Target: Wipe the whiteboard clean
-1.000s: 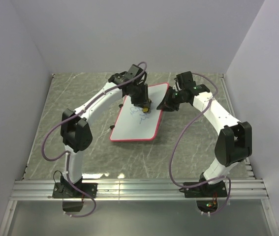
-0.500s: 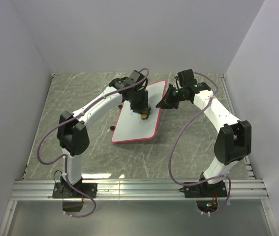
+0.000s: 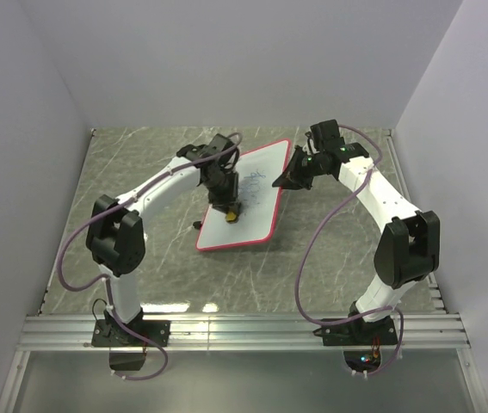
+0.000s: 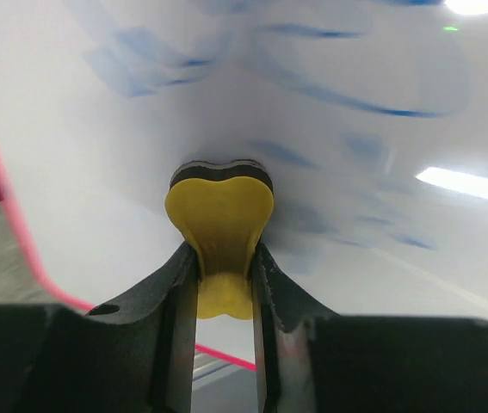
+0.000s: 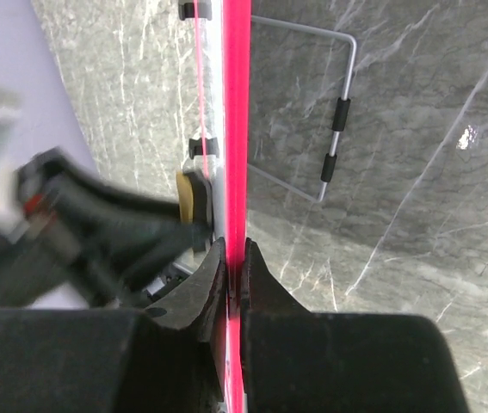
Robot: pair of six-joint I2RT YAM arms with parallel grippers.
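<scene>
We list two arms. Left arm point(image 3: 159, 184) stretched forward; left gripper point(image 4: 224, 258) pointing down, sponge point(image 4: 219, 208) pinched between fingertips. Right arm point(image 3: 379, 196) arched inward; right gripper point(image 5: 235, 258) clamping the whiteboard point(image 5: 237, 129) rim between its fingers.

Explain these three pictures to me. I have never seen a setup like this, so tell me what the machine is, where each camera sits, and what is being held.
The machine is two robot arms bolted at the near edge of a grey table. The wide picture looks down from above and behind them. The other two come from a camera on each wrist. On the table is a whiteboard with a red frame and blue scribbles. The left gripper is shut on a yellow sponge, which is pressed against the board. The right gripper is shut on the board's red edge, apparently steadying it.
</scene>
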